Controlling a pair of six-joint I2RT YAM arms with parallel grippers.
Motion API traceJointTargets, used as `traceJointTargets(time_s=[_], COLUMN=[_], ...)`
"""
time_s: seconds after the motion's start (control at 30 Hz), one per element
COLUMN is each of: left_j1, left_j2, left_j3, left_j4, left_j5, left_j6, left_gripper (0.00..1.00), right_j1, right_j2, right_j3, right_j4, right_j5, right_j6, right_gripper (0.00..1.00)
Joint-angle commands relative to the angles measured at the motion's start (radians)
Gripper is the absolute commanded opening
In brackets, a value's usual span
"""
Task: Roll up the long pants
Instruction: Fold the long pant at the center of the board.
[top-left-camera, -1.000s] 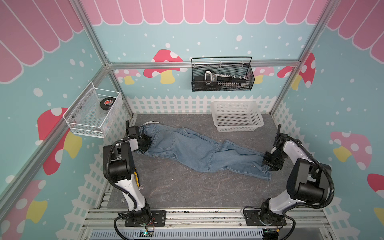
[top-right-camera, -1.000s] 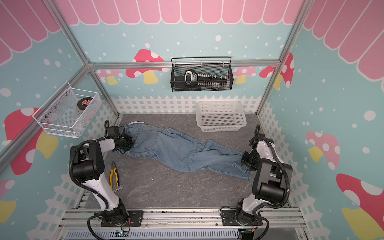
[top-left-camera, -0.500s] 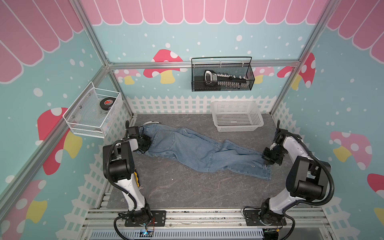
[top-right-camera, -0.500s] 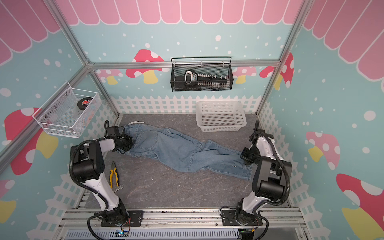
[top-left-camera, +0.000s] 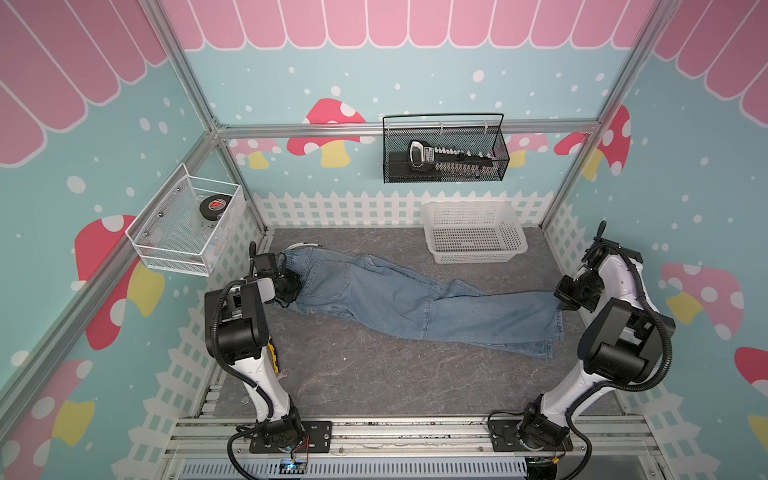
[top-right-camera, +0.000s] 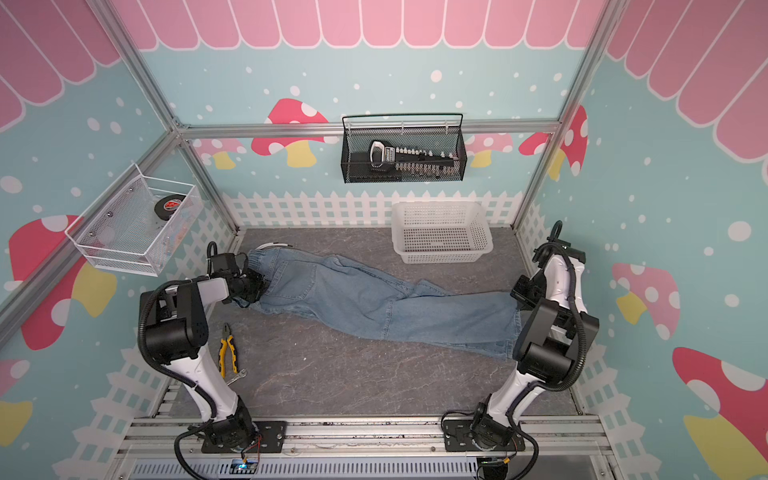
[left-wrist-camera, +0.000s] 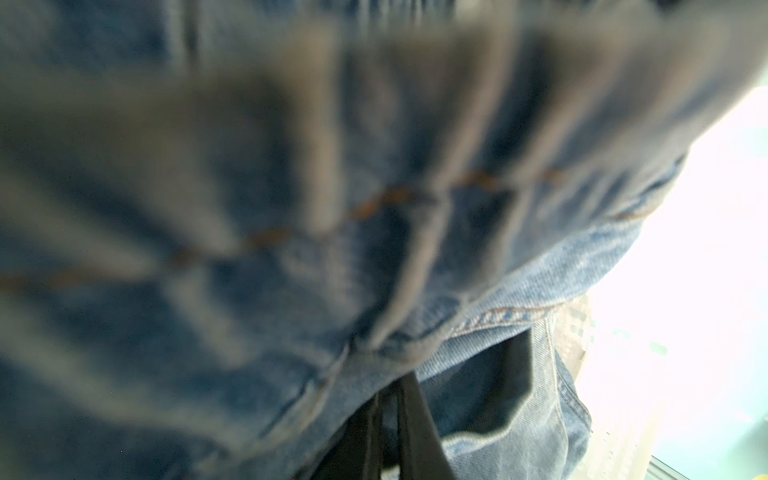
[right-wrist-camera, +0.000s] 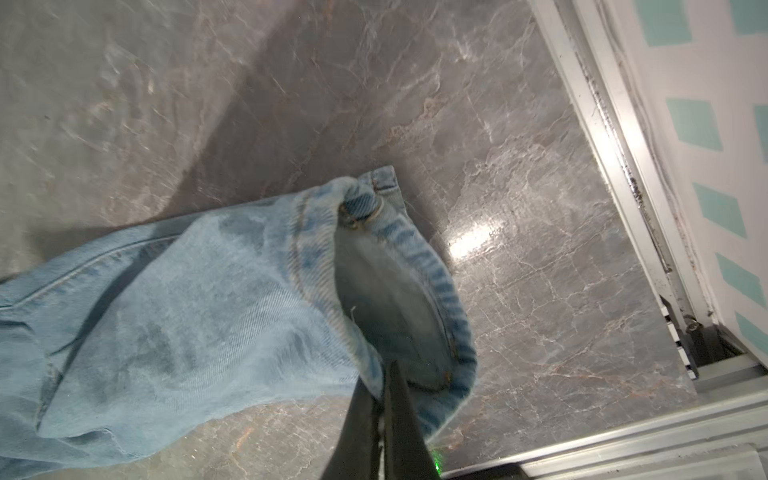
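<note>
Light blue denim long pants are lying across the grey marbled desk, leaving its front strip open. A white perforated plastic basket is blocking the back right corner; yellow-handled pliers are lying front left.

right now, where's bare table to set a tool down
Widest bare table lies between the long pants and the front rail. A smaller strip runs behind the pants, from waistband to white basket. Crowded: pliers by the left arm, and both ends, where the left gripper and right gripper pinch denim.
</note>
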Motion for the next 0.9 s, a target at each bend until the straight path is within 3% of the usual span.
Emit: traceJointTargets(time_s=[0.0,0.1,0.23,0.4,0.87], left_j1=[0.008,0.008,0.008,0.005,-0.011], left_j2=[0.030,0.043,0.033,0.023,0.001], left_j3=[-0.010,-0.004,-0.012,-0.009,-0.004], left_j4=[-0.018,-0.018,-0.012,-0.012,-0.025], left_j5=[-0.021,-0.013,-0.011,-0.006,0.003], left_j6=[0.004,0.001,-0.001,-0.002,0.006], left_gripper=[0.12,0.12,0.12,0.14,0.15], right_j1=[-0.010,-0.032,-0.045,-0.046,-0.012], right_j2=[-0.034,-0.022,-0.057,-0.010,0.154], right_j3=[-0.018,-0.064,-0.120,-0.163,-0.290], right_j4=[-0.051,-0.044,-0.005,0.056,0.250], right_j5=[0.076,0.091,0.117,0.117,-0.088], right_j6=[-0.049,-0.067,-0.067,-0.074,-0.038], right_gripper=[0.06,0.37,0.56,0.57,0.55])
